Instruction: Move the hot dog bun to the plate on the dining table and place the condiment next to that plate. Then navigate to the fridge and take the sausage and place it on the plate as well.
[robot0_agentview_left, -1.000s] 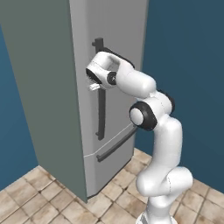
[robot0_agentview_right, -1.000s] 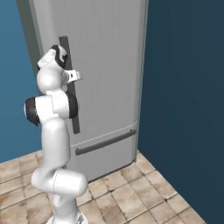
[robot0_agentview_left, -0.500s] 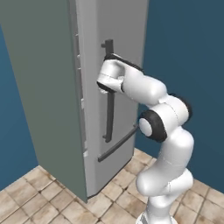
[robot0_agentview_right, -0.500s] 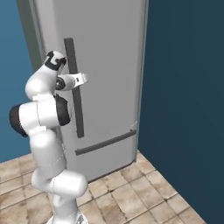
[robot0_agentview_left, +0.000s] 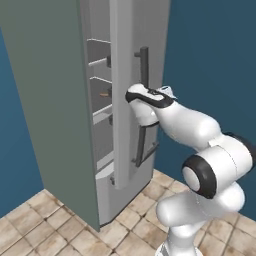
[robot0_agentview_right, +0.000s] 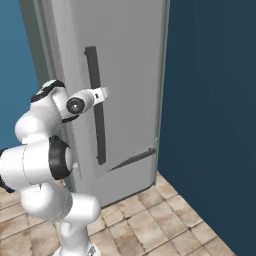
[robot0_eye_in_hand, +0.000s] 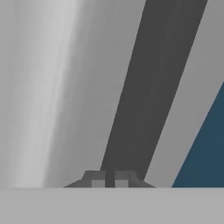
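The tall grey fridge (robot0_agentview_left: 55, 100) stands with its upper door (robot0_agentview_left: 122, 100) swung partly open. Wire shelves show in the gap, and on one lies a small reddish-brown stick, the sausage (robot0_agentview_left: 105, 93). My gripper (robot0_agentview_right: 103, 93) sits against the door's long dark handle (robot0_agentview_right: 95, 115), about halfway down it. In the hand view its fingertips (robot0_eye_in_hand: 109, 179) are shut together, with nothing between them and the handle (robot0_eye_in_hand: 148, 87) just beyond. The hot dog bun, plate, condiment and dining table are out of view.
Wire shelves (robot0_agentview_left: 97, 62) fill the fridge's upper part. A lower drawer front with a slanted handle (robot0_agentview_right: 132, 159) sits below the door. Dark blue walls (robot0_agentview_right: 210, 100) flank the fridge on both sides. Tan tiled floor (robot0_agentview_right: 150, 220) lies in front.
The fridge door has gone from closed to swung partly open, revealing the shelves. My hand travelled outward with the handle, and the gripper fingers have closed together.
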